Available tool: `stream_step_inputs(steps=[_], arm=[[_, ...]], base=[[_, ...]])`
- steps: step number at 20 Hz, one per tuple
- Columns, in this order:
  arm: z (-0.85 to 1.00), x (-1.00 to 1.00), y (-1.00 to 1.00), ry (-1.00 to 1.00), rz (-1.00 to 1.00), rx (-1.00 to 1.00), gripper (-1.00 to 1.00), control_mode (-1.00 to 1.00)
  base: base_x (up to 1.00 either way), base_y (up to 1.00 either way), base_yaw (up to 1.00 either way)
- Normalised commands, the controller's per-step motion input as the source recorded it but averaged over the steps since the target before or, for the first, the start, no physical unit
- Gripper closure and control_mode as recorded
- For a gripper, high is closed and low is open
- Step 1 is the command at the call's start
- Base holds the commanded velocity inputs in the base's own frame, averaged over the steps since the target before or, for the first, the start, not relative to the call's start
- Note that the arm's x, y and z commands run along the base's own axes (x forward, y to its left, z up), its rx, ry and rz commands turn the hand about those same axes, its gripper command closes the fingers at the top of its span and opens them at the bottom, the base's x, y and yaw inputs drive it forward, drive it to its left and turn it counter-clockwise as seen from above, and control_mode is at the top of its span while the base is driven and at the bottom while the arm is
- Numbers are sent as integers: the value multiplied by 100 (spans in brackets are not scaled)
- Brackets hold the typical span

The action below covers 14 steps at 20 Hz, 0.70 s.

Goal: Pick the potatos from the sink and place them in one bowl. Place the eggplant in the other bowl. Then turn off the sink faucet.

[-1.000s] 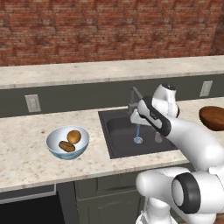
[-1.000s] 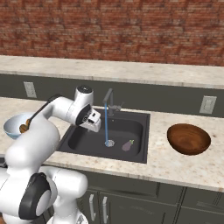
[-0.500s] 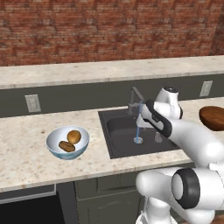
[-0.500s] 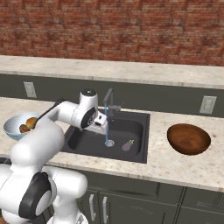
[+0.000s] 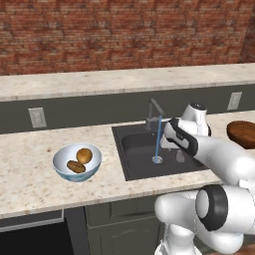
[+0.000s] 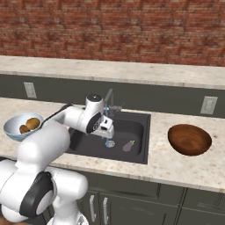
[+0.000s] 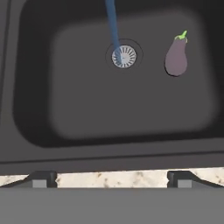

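Two potatoes (image 5: pixel 80 160) seen in the pale bowl (image 5: pixel 62 169); eggplant (image 7: pixel 176 57) left in the sink (image 7: pixel 39 127).
Gripper (image 7: pixel 111 179) held wide open and empty over the sink's front edge; its fingertips are visible near the hand view's bottom, and in the left base view it is hidden behind the hand. Eggplant partly blocked by the arm there. Brown bowl (image 6: pixel 189 139) empty on the counter (image 6: pixel 176 162), well apart. Water stream (image 7: pixel 112 27) falls from the faucet (image 5: pixel 154 114) onto the drain (image 7: pixel 124 56). Since the earlier frame the hand has been moved toward the eggplant's side.
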Motion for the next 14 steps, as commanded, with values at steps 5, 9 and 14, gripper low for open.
stream_step_inputs(steps=[5, 9, 14], arm=[[-14, 20, -15, 0, 0, 0, -100, -100], [-18, 28, -21, 0, 0, 0, -100, -100], [-21, 27, -25, 0, 0, 0, -100, -100]], base=[[0, 0, 0], [0, 0, 0], [0, 0, 0]])
